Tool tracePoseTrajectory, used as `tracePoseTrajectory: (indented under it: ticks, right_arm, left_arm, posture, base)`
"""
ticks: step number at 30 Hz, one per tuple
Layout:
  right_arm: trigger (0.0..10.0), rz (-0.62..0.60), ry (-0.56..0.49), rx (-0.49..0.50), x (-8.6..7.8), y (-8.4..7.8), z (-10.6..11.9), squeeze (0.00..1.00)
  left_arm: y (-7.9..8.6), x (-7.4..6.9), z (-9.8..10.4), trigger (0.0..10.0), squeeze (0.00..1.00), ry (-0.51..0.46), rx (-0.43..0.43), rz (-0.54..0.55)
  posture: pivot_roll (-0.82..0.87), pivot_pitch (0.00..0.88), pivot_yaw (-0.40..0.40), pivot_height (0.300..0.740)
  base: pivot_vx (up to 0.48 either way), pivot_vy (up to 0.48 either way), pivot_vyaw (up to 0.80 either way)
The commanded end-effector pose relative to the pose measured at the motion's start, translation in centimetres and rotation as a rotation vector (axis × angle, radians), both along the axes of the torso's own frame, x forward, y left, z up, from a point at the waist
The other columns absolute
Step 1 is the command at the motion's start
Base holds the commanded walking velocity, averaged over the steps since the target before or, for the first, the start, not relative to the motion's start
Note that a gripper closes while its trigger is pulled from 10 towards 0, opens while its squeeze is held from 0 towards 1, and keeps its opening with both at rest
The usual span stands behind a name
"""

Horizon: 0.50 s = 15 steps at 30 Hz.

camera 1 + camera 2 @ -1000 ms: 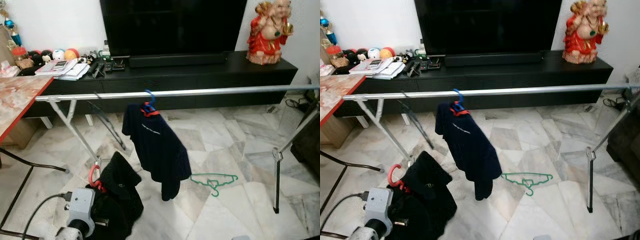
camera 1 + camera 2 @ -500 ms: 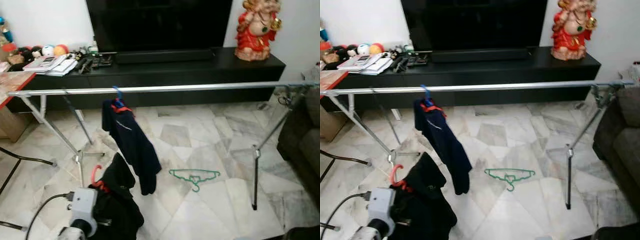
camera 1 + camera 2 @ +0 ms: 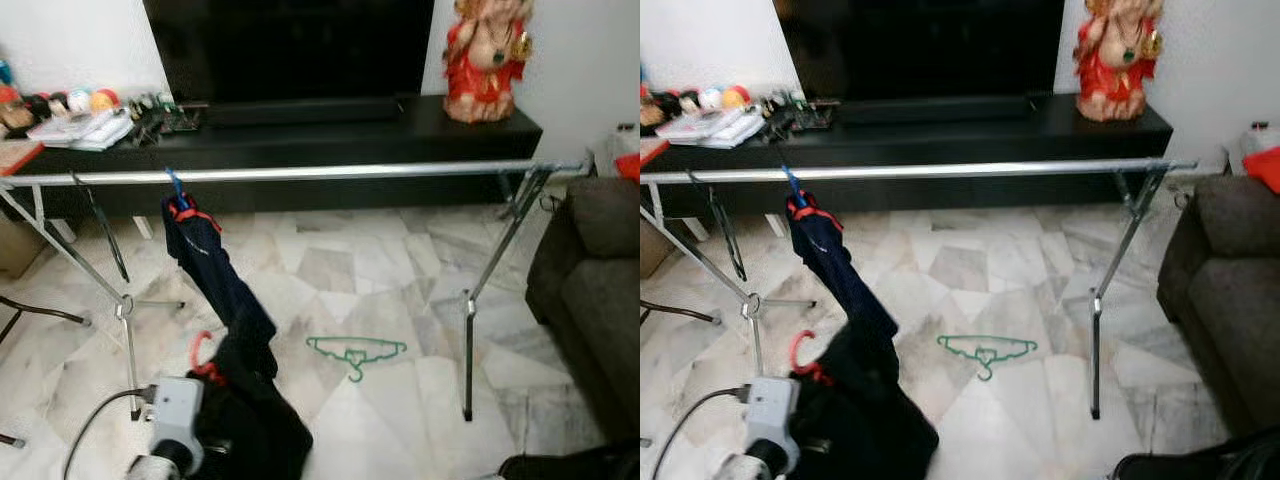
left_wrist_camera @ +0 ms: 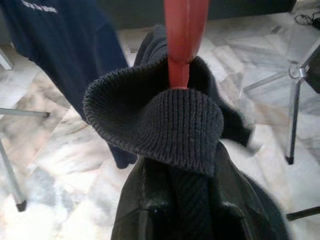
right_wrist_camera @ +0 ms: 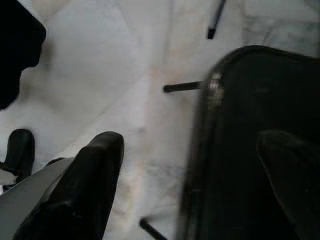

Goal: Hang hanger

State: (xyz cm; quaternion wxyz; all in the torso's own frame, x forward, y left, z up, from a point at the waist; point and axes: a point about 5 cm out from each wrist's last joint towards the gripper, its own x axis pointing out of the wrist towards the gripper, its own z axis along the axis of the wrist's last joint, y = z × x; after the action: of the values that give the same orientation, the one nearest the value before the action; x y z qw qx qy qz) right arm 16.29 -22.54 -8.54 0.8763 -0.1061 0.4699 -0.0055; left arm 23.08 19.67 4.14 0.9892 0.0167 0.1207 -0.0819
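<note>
A red hanger (image 3: 203, 352) carrying a black knit garment (image 3: 255, 425) hangs low at the front left, with my left gripper (image 4: 189, 210) shut on it through the cloth. The left wrist view looks up the red hook (image 4: 184, 30) past the ribbed collar (image 4: 160, 120). The silver rail (image 3: 330, 172) spans the room at chest height, well above the hanger. A navy garment (image 3: 205, 270) hangs from it on a blue hanger (image 3: 176, 188). A green hanger (image 3: 355, 350) lies on the marble floor. My right gripper (image 5: 190, 145) is open, well above the floor.
The rail's legs (image 3: 468, 350) stand right of the green hanger, and another leg (image 3: 125, 330) stands at the left. A dark sofa (image 3: 590, 280) is at the right. Behind the rail are a black TV console (image 3: 330, 125) and a red statue (image 3: 485, 60).
The camera has turned right: the whole scene has slid left and the sofa has come into view. The red hanger with the black garment stays low in my left gripper.
</note>
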Motion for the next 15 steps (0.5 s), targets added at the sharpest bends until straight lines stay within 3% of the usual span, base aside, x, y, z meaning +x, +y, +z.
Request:
tracePoseTrajectory:
  ticks: [1,8,15]
  right_arm:
    - [10.0,0.006,0.018,0.021,-0.5,0.8,-0.4,0.0]
    - [10.0,0.004,0.018,0.022,-0.5,0.8,-0.4,0.0]
    - [10.0,0.006,0.018,0.021,-0.5,0.8,-0.4,0.0]
  left_arm:
    - [0.3,0.0,0.4,10.0,0.0,-0.014,-0.008,0.001]
    - [-1.0,-0.4,0.0,10.0,0.0,0.018,-0.017,-0.086]
    - [-1.2,-0.5,-0.4,10.0,0.0,0.041,-0.009,-0.104]
  posture:
    - [0.01,0.076,0.033,0.74]
    - [0.01,0.076,0.035,0.74]
    - [0.01,0.074,0.034,0.74]
  base:
    - [0.0,0.0,0.0]
    - [0.0,0.0,0.0]
    - [0.0,0.0,0.0]
